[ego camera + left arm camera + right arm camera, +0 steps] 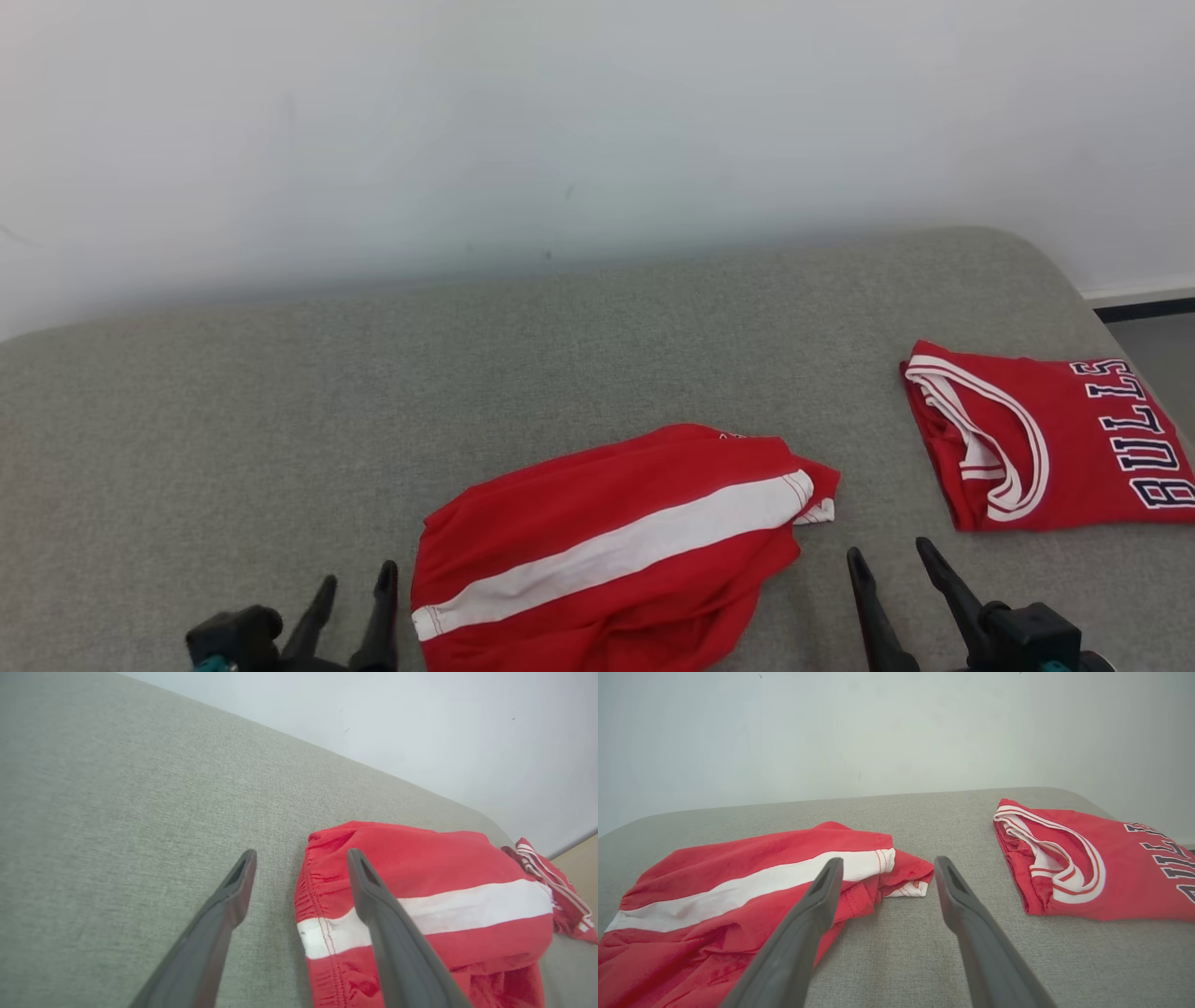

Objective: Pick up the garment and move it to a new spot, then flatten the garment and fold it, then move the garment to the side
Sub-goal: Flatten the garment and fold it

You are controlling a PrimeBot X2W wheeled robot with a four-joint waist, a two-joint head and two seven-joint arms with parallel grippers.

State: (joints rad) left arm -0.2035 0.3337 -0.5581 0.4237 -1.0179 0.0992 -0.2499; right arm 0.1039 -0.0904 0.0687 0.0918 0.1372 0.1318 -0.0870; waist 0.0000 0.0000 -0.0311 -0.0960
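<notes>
Red shorts with 1 broad white stripe are seen lying rumpled on a grey fabric-covered surface, at the near side of the head view, between the 2 grippers. The gathered waistband end is turned toward the left gripper, whose 2 dark fingers are held apart with nothing between them. In the left wrist view 1 of these fingers crosses in front of the waistband, and the other is seen over bare grey fabric. Whether the cloth is touched cannot be told.

The right gripper is likewise spread wide and empty. It is placed just beside the hemmed leg end of the shorts, over bare fabric.

A folded red jersey, trimmed in white and lettered "BULLS", is laid flat at the right side of the surface, well apart from the shorts. A pale wall is seen behind the surface.
</notes>
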